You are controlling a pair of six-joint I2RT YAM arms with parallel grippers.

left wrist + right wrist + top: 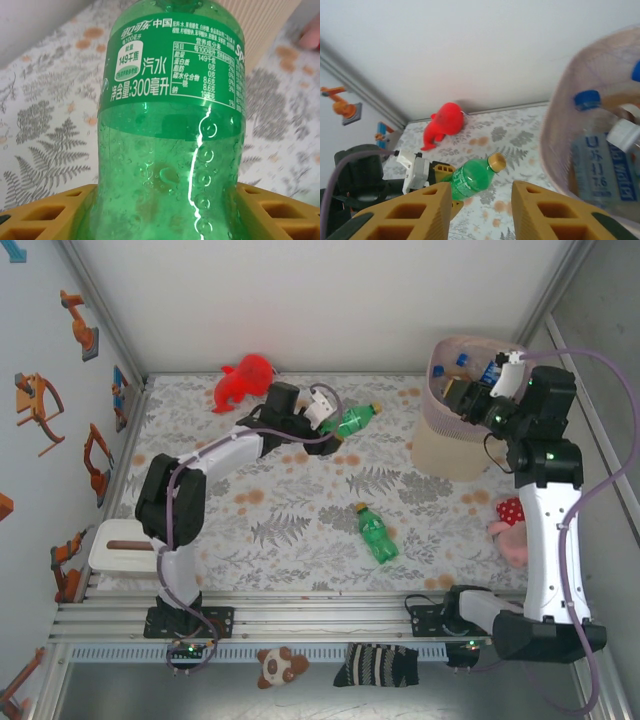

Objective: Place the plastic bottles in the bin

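Between your left jaws sat a green bottle (170, 125), clamped low on its body with the capped end sticking out, at upper centre of the top view. That hold looked off-balance: a fast swing could have pivoted it or dropped it onto the desk (300, 495). Your right jaws stood apart and empty at the rim of the bin (450, 445), upper right, so a carry there risked a clash with them. A second green bottle (377, 534) lay mid-frame.
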